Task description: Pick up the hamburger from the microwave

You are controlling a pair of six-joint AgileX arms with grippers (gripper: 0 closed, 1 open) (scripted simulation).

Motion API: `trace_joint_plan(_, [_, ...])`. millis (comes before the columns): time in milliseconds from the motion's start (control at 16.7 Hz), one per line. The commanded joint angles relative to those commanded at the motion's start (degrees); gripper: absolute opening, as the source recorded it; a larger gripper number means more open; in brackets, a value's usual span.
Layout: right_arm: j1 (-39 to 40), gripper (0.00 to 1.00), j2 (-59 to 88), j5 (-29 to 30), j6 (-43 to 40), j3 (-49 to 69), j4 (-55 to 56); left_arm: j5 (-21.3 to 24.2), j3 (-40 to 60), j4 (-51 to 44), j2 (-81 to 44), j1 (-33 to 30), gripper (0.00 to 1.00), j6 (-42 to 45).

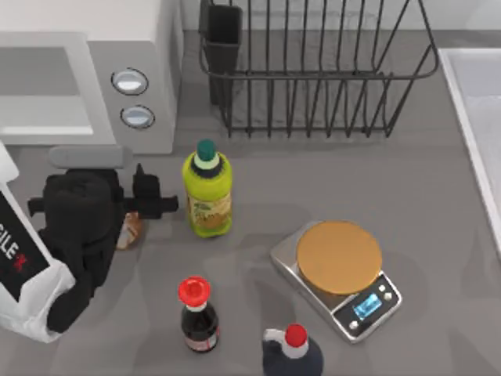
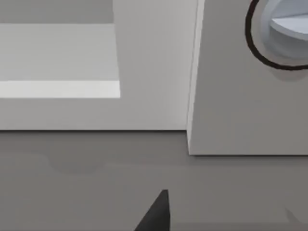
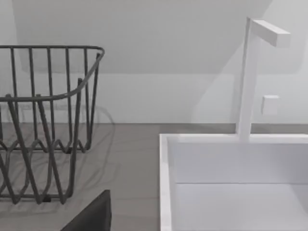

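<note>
The microwave (image 1: pixel 86 78) stands at the back left, a white box with a pale grey cavity and two round dials (image 1: pixel 130 81). The hamburger (image 1: pixel 131 230), small and orange-brown, lies on the table in front of it, outside the cavity and partly covered by my left arm. My left gripper (image 1: pixel 117 215) hangs low right beside and over the hamburger, and whether it grips it is hidden. In the left wrist view the microwave's front (image 2: pixel 154 72) is close ahead, with one dial (image 2: pixel 284 29). A dark part of my right gripper (image 3: pixel 91 214) faces the sink.
A yellow-green bottle (image 1: pixel 207 194) stands just right of the left gripper. Nearer the front are a red-capped dark bottle (image 1: pixel 199 315), another dark bottle (image 1: pixel 291 354) and a steel scale (image 1: pixel 338 274). A black wire dish rack (image 1: pixel 313 70) and a white sink (image 1: pixel 477 117) lie behind and right.
</note>
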State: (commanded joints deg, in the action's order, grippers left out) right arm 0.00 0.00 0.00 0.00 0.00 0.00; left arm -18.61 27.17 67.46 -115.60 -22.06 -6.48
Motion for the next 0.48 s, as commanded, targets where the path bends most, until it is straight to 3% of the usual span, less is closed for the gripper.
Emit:
trace_joint_plan(120, [0.0,1.0,0.0,0.0,0.0,0.0,0.0,0.0,0.0,0.0,0.0,0.0,0.98,0.0])
trace_joint_plan(480, [0.0,1.0,0.0,0.0,0.0,0.0,0.0,0.0,0.0,0.0,0.0,0.0,1.0,0.0])
